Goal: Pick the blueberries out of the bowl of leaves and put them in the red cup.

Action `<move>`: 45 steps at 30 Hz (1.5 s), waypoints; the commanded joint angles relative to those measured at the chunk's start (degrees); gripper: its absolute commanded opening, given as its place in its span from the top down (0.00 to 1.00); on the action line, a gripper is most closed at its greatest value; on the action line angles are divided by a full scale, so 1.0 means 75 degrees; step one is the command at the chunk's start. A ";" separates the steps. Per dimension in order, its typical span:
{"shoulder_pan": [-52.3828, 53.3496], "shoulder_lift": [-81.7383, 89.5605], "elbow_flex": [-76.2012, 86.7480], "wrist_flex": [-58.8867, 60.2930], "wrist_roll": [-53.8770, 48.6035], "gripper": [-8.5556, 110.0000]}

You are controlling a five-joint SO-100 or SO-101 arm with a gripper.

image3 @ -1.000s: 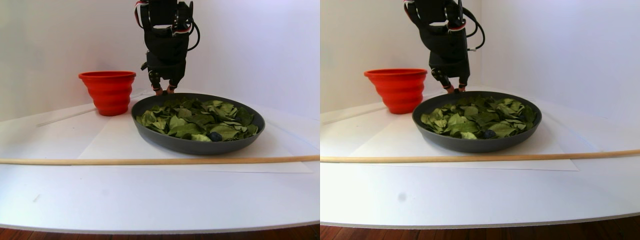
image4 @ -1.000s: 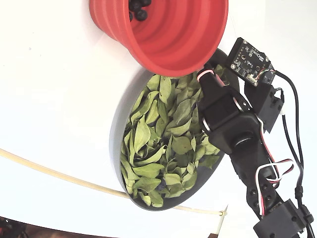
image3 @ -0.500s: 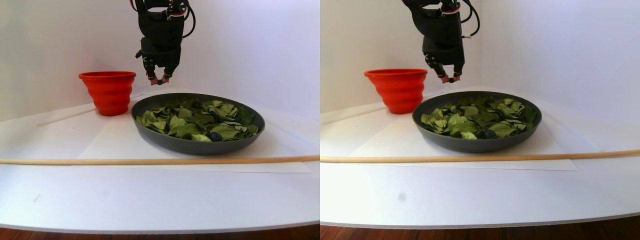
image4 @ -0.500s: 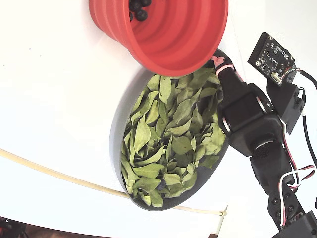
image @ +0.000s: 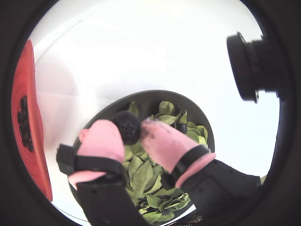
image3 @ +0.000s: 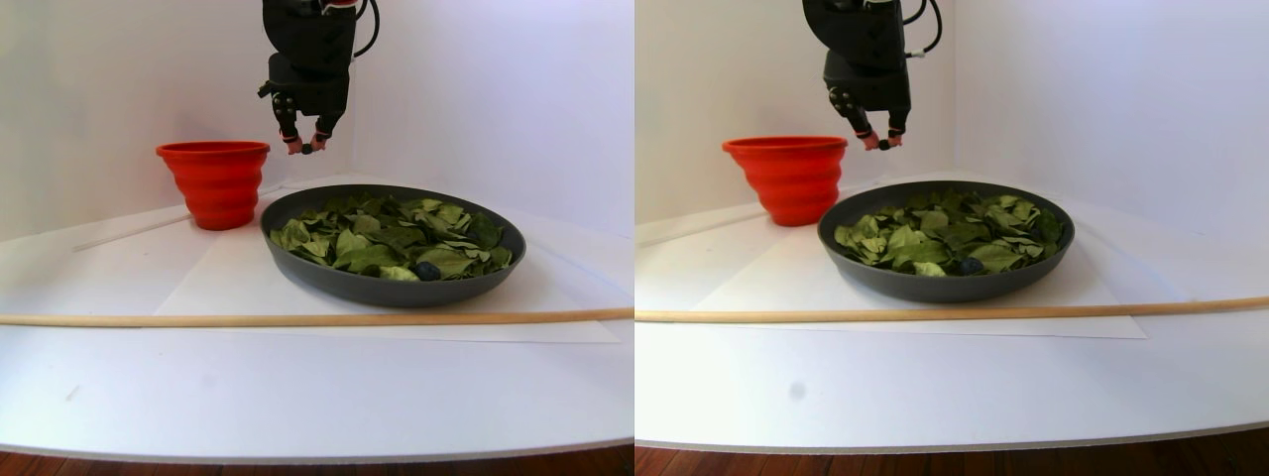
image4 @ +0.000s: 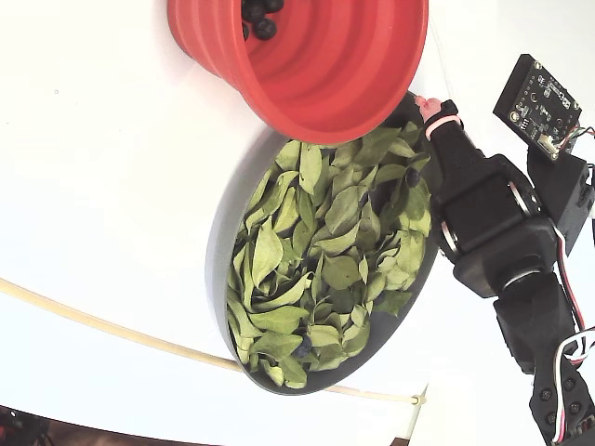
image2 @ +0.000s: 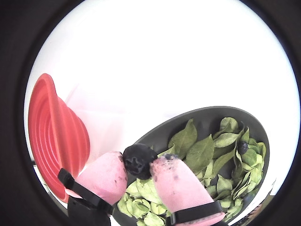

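One dark, wrinkled blueberry (image2: 138, 160) pinched between pink-padded fingertips (image2: 171, 181) of the gripper (image3: 306, 149), raised above the far rim of the grey bowl (image3: 327, 278) beside the red cup (image3: 216, 183). More berries (image4: 258, 19) already inside that ridged cup; another (image3: 427, 270) among the heaped green leaves (image4: 316, 269). No legible writing anywhere.

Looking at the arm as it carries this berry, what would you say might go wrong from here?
1. The end effector pinches the blueberry only at its pink fingertips, so it might slip out and drop back into the leaves of the bowl.
2. The red cup stands close beside the bowl; a low approach could knock its rim.
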 commanded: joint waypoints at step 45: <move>-0.1605 0.2379 0.0434 0.0609 0.0469 0.85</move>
